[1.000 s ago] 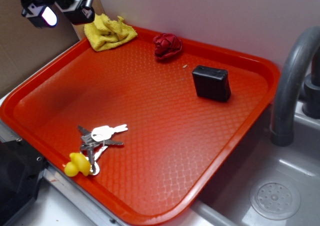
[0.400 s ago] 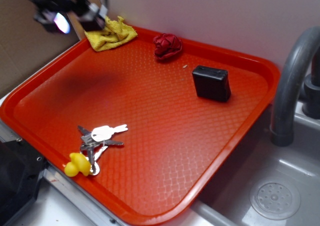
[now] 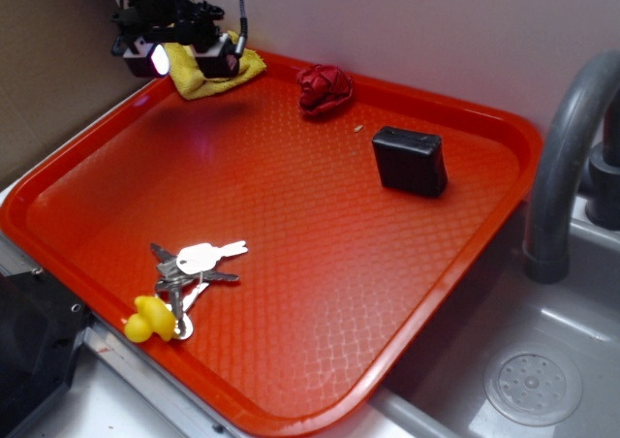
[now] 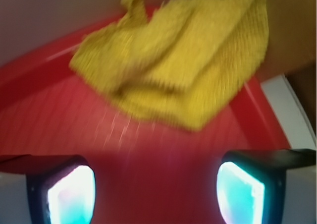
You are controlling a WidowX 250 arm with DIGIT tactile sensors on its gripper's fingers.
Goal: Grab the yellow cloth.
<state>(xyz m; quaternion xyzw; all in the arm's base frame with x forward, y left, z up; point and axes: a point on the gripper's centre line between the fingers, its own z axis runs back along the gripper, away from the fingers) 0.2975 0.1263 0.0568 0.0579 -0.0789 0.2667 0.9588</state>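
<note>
The yellow cloth (image 3: 205, 85) lies crumpled in the far left corner of the red tray (image 3: 320, 225). My gripper (image 3: 189, 62) hangs above the tray just short of it and hides some of it in the exterior view. In the wrist view the cloth (image 4: 178, 65) fills the upper middle, beyond the fingertips. My gripper (image 4: 156, 194) is open, its two lit pads (image 4: 69, 196) wide apart, with only bare tray floor between them. It does not touch the cloth.
A dark red fabric wad (image 3: 325, 89) sits at the tray's back edge and a black box (image 3: 410, 162) to the right. Keys (image 3: 199, 264) with a yellow duck (image 3: 147, 320) lie near the front left rim. A grey faucet (image 3: 562, 167) and sink (image 3: 533, 388) stand to the right.
My gripper has moved right and downward from beyond the tray's left corner to above the tray just short of the yellow cloth. The cloth and the other things have not moved.
</note>
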